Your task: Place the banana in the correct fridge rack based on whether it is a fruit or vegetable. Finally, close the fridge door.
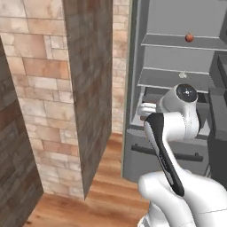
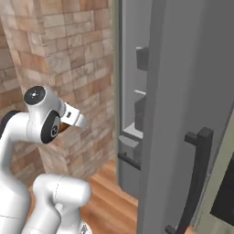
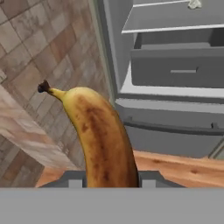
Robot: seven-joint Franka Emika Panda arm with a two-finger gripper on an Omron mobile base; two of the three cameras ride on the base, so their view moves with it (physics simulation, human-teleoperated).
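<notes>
banana in hand, fridge open ahead

the gripper (image 3: 109,181) is closed around the banana (image 3: 98,135), which stands up between the jaws with its dark stem tip toward the brick wall (image 1: 48,80). the arm is low in front of the open fridge, with the hand near the bottom of the compartment.

the step in hand looks like carrying the fruit up to the fridge rack (image 1: 177,42), the top shelf where the apple (image 1: 189,37) sits. to do it well, i judge the hand should rise first, then go in level above that shelf's front edge, beside the apple and not against it, and let go only once the banana lies on the panel. the fridge door (image 2: 183,91) stands open at the right and needs clearance on the way.

counted: one banana, one apple, one pale bulb (image 1: 182,74) on the lower shelf (image 1: 168,80), two shelves, two grey drawers (image 3: 175,68) beneath them, one door.
</notes>
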